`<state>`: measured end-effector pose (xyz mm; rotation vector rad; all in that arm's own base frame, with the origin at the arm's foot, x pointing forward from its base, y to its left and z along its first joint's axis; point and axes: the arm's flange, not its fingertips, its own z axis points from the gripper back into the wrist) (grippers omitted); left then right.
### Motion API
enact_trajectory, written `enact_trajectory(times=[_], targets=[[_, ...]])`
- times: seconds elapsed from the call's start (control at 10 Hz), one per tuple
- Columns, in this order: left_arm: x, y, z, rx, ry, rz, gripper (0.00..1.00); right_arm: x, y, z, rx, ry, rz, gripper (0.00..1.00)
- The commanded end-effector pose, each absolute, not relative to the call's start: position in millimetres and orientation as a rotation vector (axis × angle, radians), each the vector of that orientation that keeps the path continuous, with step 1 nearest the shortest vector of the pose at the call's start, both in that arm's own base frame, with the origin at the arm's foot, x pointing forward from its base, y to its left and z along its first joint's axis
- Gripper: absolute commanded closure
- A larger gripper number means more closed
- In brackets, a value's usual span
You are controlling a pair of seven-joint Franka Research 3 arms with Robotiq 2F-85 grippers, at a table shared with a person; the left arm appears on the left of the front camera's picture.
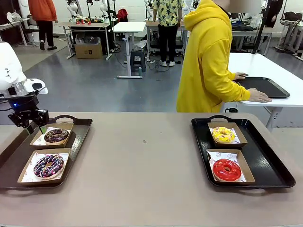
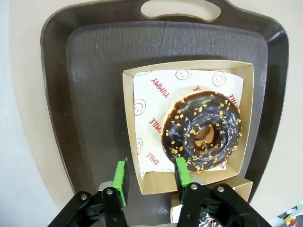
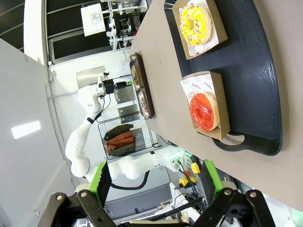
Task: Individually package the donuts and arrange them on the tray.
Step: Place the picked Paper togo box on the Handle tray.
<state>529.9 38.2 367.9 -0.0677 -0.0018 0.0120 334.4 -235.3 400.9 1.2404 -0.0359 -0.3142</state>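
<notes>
**Kid:** Where are the donuts?

**Helper:** There are two trays on the table (image 1: 142, 179). The brown tray (image 1: 80, 130) sits at the table's left edge. The black tray (image 1: 270, 165) sits at the right edge. Each tray has two paper-lined boxes, and each box has one donut in it.

**Kid:** Which ones are on the brown tray?

**Helper:** The chocolate donut with little nut bits (image 1: 56, 135) is in the box at the far end of the tray, near the handle. The dark donut with white and pink drizzle (image 1: 48, 165) is in the box at the near end.

**Kid:** And on the black tray?

**Helper:** The yellow sprinkle donut (image 1: 223, 134) is in the far box. The shiny red donut (image 1: 227, 170) is in the near box.

**Kid:** What is the left gripper (image 1: 29, 119) doing?

**Helper:** It hangs over the far left corner of the brown tray, just beside the nut donut's box (image 2: 236, 75). Its green fingers (image 2: 120, 182) are spread apart and hold nothing. One finger is outside the box, the other is right at the box's edge.

**Kid:** And the right gripper (image 3: 154, 182)?

**Helper:** It is high up, well apart from the black tray. Its fingers are wide open and hold nothing.
</notes>
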Motion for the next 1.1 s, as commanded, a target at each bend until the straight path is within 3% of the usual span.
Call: enact_trajectory(times=[0.0, 0.1, 0.2, 0.3, 0.7, 1.0], targets=[[523.8, 39.9, 375.9, -0.087, 0.005, 0.044, 0.0, 334.3, -237.0, 402.0, 1.249, -0.032, -0.311, 0.0], [520.4, 42.6, 381.0, -0.108, 0.003, 0.039, 0.31, 334.3, -237.0, 402.0, 1.249, -0.032, -0.311, 0.0], [516.4, 45.9, 387.8, -0.132, 0.002, 0.031, 0.0, 334.3, -237.0, 402.0, 1.249, -0.032, -0.311, 0.0], [504.0, 52.1, 398.0, -0.213, -0.002, 0.0, 0.11, 334.3, -237.0, 402.0, 1.249, -0.032, -0.311, 0.0], [423.9, 144.9, 466.5, -0.667, -0.09, -0.044, 0.11, 334.3, -237.0, 402.0, 1.249, -0.032, -0.311, 0.0], [392.4, 249.9, 470.5, -1.046, -0.11, 0.077, 0.11, 334.3, -237.0, 402.0, 1.249, -0.032, -0.311, 0.0]])
